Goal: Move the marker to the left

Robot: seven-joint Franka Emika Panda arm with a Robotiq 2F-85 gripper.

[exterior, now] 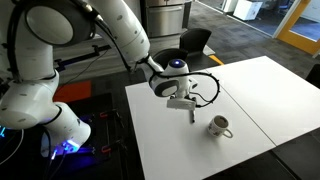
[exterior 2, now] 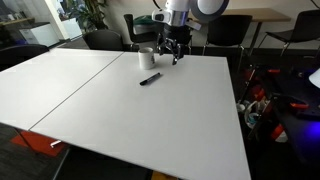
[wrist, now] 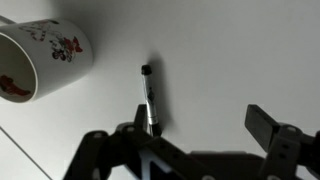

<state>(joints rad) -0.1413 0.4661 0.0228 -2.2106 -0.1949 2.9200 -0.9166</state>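
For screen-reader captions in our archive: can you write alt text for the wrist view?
A thin silver and black marker lies on the white table, just above the open claw at the bottom edge. A white mug with red print sits at upper left, apart from the marker.

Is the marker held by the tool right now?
No, the marker lies flat on the table, apart from the open tool.

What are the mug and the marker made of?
The mug looks like glazed ceramic: it is glossy white with a red painted pattern. The marker is probably plastic: it has a smooth silver barrel with a faint shine, though it is too small to be sure.
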